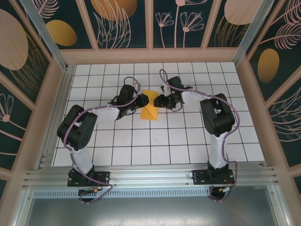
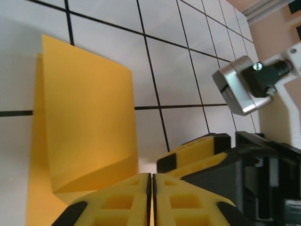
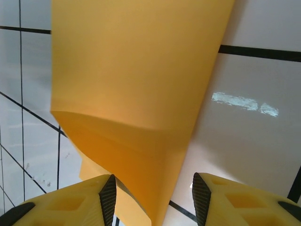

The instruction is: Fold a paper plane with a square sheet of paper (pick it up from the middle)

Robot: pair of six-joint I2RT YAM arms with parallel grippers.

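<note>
One square sheet of paper (image 1: 149,108), orange and partly folded, lies a little beyond the middle of the white gridded table (image 1: 117,141). Its long axis runs from the table's near edge toward the far edge, and one flap curls up off the table's surface (image 2: 84,117) (image 3: 136,84).

The left gripper (image 1: 141,101) sits just left of the table's middle. Its yellow fingers (image 2: 122,202) are pressed together, the sheet reaching under one of them (image 2: 151,197); I cannot tell whether paper is pinched in the seam.

The right gripper (image 1: 158,100) faces it from just right of the middle. It is released: its fingers (image 3: 84,197) stand apart, the raised flap hanging in the gap between them (image 3: 153,193).

Both arms rise from the table's near edge, elbows out, forearms angled inward.
</note>
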